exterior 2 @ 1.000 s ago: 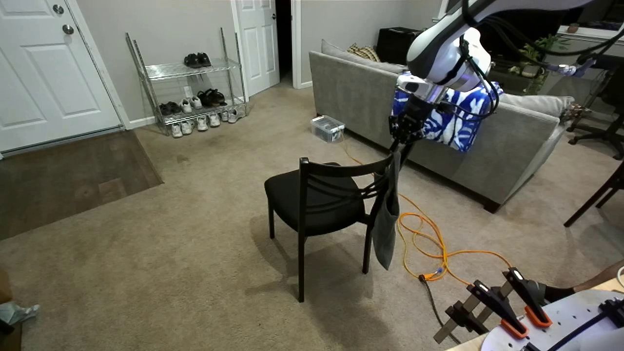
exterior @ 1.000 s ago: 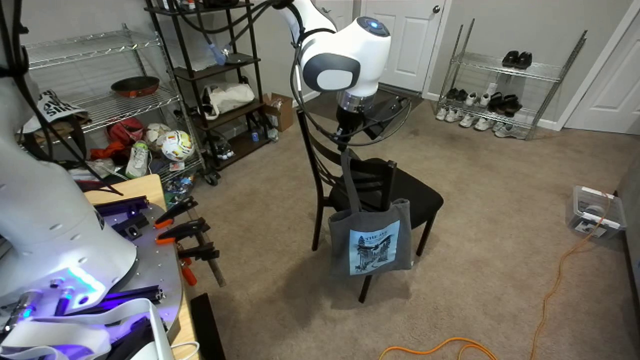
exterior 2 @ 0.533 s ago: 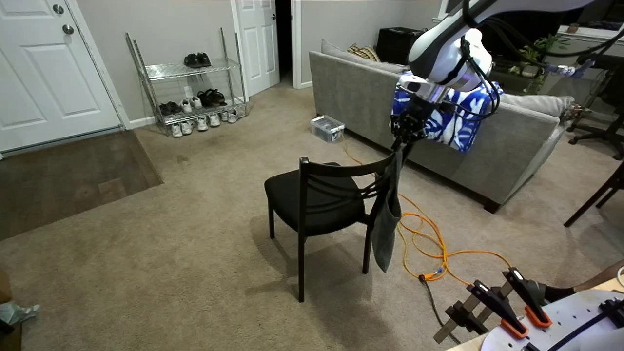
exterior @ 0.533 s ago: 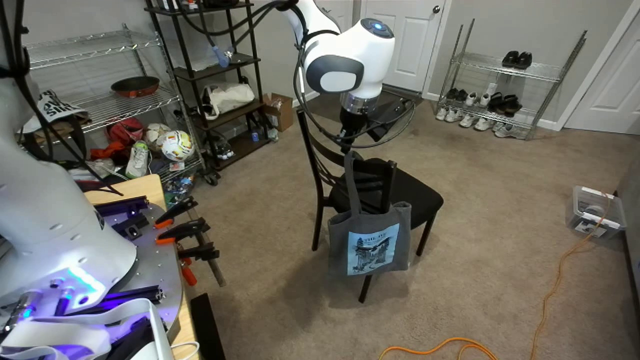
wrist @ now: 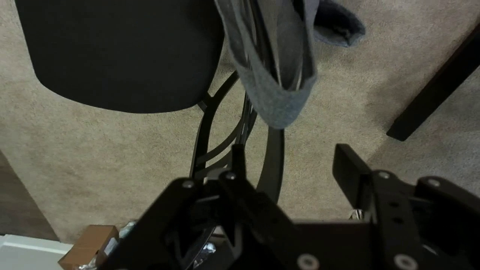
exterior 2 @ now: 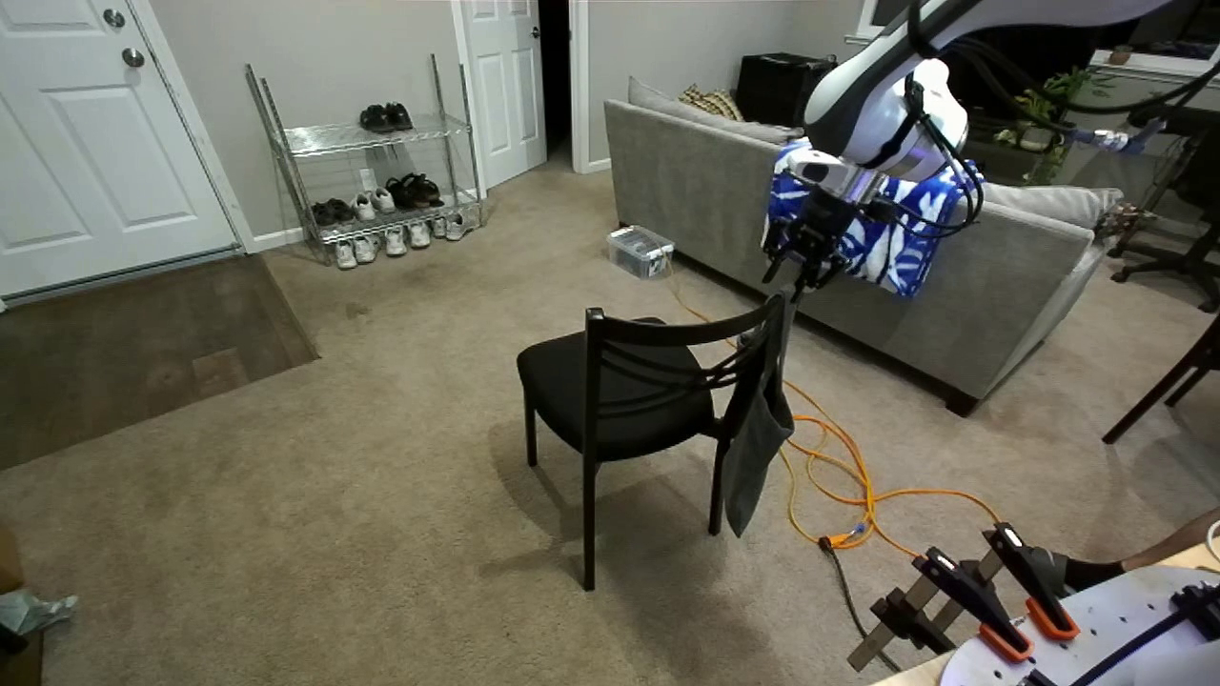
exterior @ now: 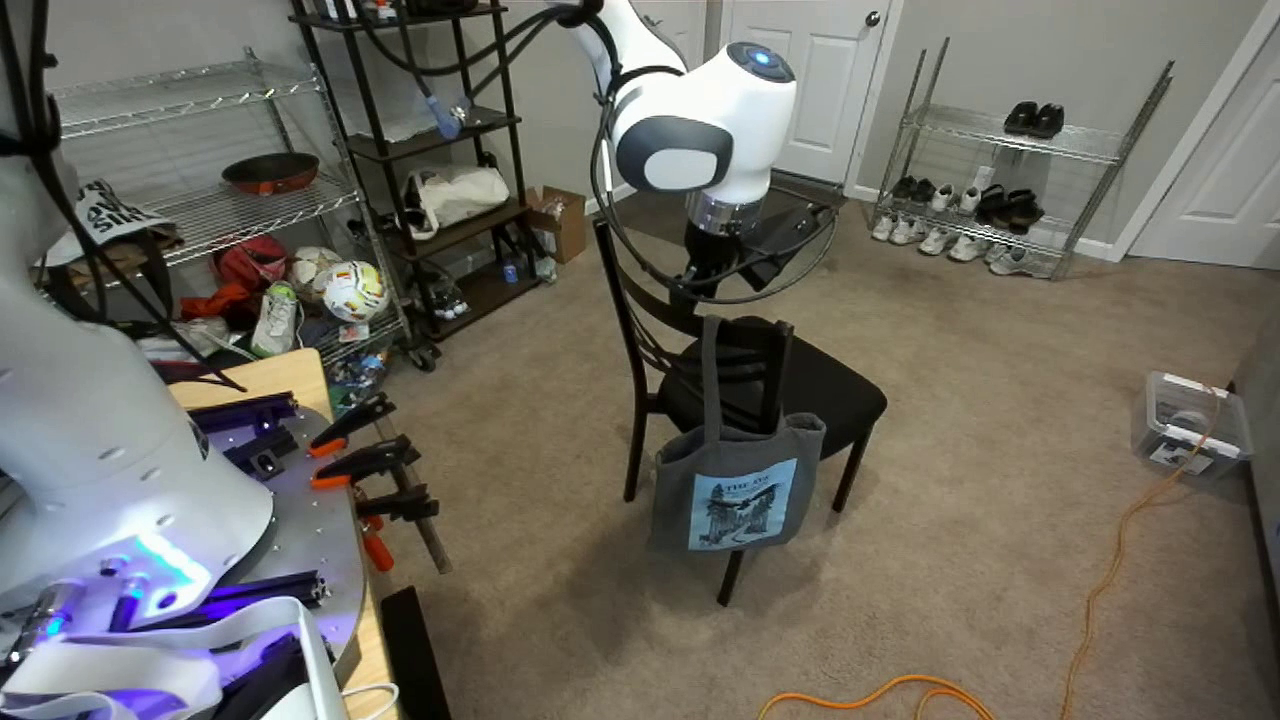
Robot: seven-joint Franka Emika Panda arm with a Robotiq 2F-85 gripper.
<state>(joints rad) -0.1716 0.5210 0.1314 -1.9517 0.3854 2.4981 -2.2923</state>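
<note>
Tote bag (exterior: 740, 490) appears hung by its strap (wrist: 279, 107) over the back of the chair (exterior: 825, 380). In the wrist view I see the claw (wrist: 289, 155) spread and empty. Hanging looks done; I judge only backing clear remains.

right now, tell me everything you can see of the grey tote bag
The grey tote bag looks like cloth, its pale blue print showing a drawing and lettering. It hangs slightly tilted above the carpet, its strap looped over one corner of the chair back. The open gripper is near the strap, not visibly touching.
</note>
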